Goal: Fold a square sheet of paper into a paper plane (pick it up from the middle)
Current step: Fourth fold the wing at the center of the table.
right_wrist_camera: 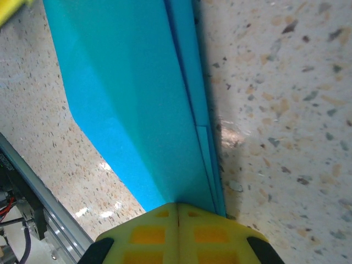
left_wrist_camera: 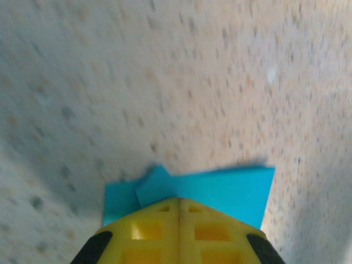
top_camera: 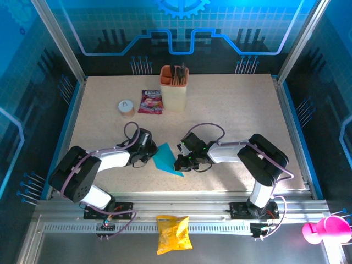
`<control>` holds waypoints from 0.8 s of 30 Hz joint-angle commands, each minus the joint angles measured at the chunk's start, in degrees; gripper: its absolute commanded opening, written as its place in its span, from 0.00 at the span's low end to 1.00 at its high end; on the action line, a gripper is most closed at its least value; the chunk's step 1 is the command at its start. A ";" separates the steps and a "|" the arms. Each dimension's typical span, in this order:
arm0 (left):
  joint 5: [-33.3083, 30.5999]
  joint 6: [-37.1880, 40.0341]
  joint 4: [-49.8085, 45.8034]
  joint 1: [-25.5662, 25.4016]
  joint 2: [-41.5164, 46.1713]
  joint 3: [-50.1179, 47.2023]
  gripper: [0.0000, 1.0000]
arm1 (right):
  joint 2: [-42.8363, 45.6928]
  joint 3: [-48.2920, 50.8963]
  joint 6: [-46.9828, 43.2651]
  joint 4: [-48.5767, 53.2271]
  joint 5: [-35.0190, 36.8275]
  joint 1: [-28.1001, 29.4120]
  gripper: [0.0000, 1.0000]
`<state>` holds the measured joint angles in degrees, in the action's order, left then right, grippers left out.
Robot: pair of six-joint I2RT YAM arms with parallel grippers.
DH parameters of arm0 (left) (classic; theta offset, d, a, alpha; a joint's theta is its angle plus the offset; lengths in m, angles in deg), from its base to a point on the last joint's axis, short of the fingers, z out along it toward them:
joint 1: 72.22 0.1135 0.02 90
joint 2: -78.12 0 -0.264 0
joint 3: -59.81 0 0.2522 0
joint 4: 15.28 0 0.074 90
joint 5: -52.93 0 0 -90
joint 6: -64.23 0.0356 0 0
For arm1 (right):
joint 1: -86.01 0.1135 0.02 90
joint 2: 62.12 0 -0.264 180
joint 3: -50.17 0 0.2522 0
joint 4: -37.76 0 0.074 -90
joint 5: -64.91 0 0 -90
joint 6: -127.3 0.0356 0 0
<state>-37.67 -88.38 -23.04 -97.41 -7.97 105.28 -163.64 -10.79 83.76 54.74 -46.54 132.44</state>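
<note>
The square sheet of paper [top_camera: 166, 158] is bright blue and folded into a pointed wedge, lying at the middle of the table near the front. My left gripper [top_camera: 150, 156] is at its left edge and my right gripper [top_camera: 180, 163] at its right edge. In the left wrist view the yellow jaws of the left gripper [left_wrist_camera: 179, 199] are shut, with the paper [left_wrist_camera: 231, 190] and a small folded flap reaching out from the tips. In the right wrist view the right gripper [right_wrist_camera: 177, 204] is shut on the layered end of the paper [right_wrist_camera: 132, 99], which stretches away from it.
A beige cup [top_camera: 174, 88] with dark sticks stands at the back, with a pink-purple packet [top_camera: 150, 102] and a small round jar [top_camera: 127, 108] to its left. A yellow snack bag [top_camera: 173, 234] lies on the front rail. A pink object [top_camera: 324, 230] sits at the bottom right.
</note>
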 commanded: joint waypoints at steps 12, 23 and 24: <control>2.75 10.37 -6.50 12.77 0.54 6.60 0.00 | -6.90 4.95 -0.39 7.25 5.97 0.67 0.00; 4.42 4.55 -4.64 -4.64 9.35 1.99 0.00 | -7.61 4.05 0.47 4.21 4.76 0.94 0.00; 3.81 4.02 -3.81 -5.40 8.54 1.29 0.00 | -7.33 3.75 0.48 3.87 4.67 0.95 0.00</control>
<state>-33.71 -81.47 -27.89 -101.21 1.91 109.23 -165.54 -10.20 83.91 49.21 -49.50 132.47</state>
